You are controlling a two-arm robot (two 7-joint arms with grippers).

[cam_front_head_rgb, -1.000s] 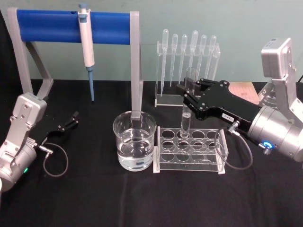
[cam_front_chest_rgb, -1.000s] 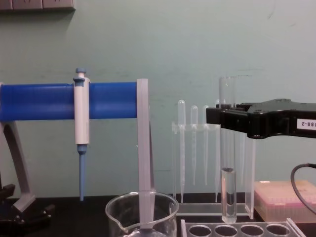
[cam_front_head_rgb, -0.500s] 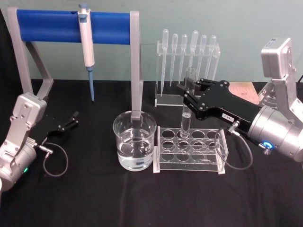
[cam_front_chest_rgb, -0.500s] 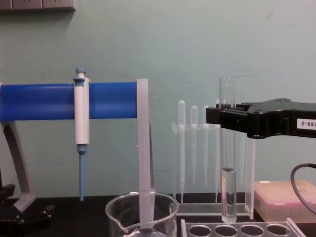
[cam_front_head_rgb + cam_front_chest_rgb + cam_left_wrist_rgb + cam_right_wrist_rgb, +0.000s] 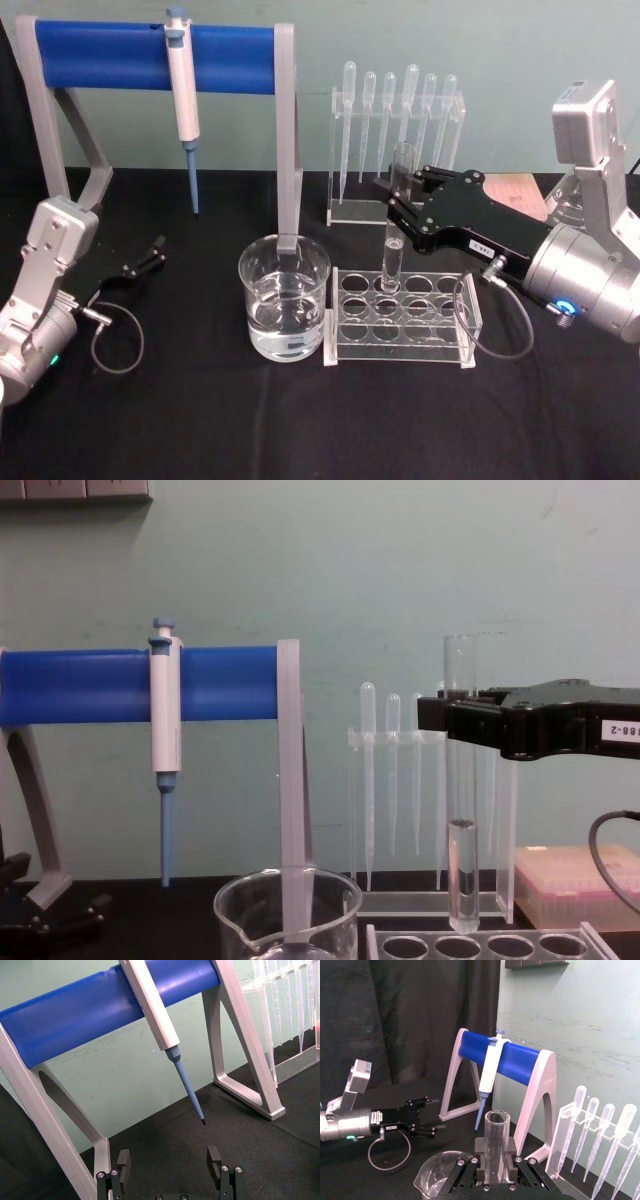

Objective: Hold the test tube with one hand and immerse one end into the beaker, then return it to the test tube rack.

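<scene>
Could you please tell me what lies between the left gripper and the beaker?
The head view shows nothing but bare black tablecloth between the left gripper and the beaker.

clear test tube upright, part-filled glass beaker to its left.

Right claw clamps upright test tube; beaker near.
</scene>
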